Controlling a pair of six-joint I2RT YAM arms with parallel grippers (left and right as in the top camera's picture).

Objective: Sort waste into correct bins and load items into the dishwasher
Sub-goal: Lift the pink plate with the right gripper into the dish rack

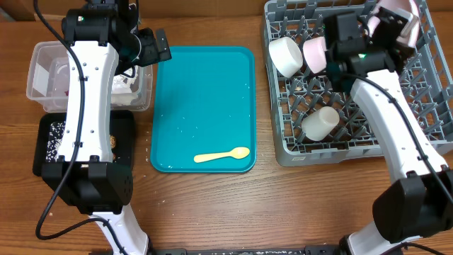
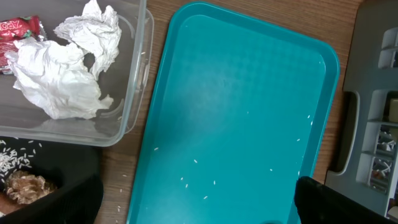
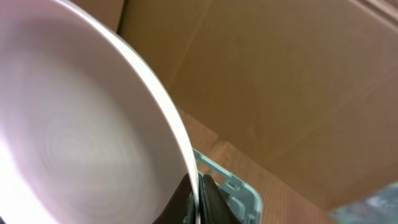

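Pink plate (image 3: 74, 143) fills the left part of the right wrist view, hard up against the lens, pale and smooth. Its rim sweeps down in a curve to the right gripper (image 3: 198, 190), whose jaws are clamped on that rim. The plate stands roughly on edge. Just past the fingers peeks what looks like a corner of the grey rack (image 3: 239, 186), below and beyond.

Overhead now: the right gripper (image 1: 375, 23) is over the rack's (image 1: 428, 99) far right corner with the pink plate (image 1: 395, 15) pinched in it. Whether it's clear of the pegs, I can't tell. So the rack lies straight below the pincer, and I'd say the plate's edge wants lining up with a peg row. Already racked are the white bowl (image 1: 287, 55), pink bowl (image 1: 315, 55) and white cup (image 1: 320, 122). One straggler: the yellow spoon (image 1: 223, 154) lies near the front edge of the teal tray (image 1: 205, 85), long axis across the table, bowl end toward the right arm. The left gripper (image 1: 159, 46) sits at the tray's far left corner, well apart from the spoon.

Left wrist view: the left gripper (image 2: 193, 214) is spread wide and empty, dark fingers (image 2: 336, 202) in the lower corners, above the tray and its scattered rice grains (image 2: 199, 180). No spoon in shot. The napkin (image 2: 68, 68) and red wrapper (image 2: 18, 31) lie in the clear tub (image 2: 134, 74).
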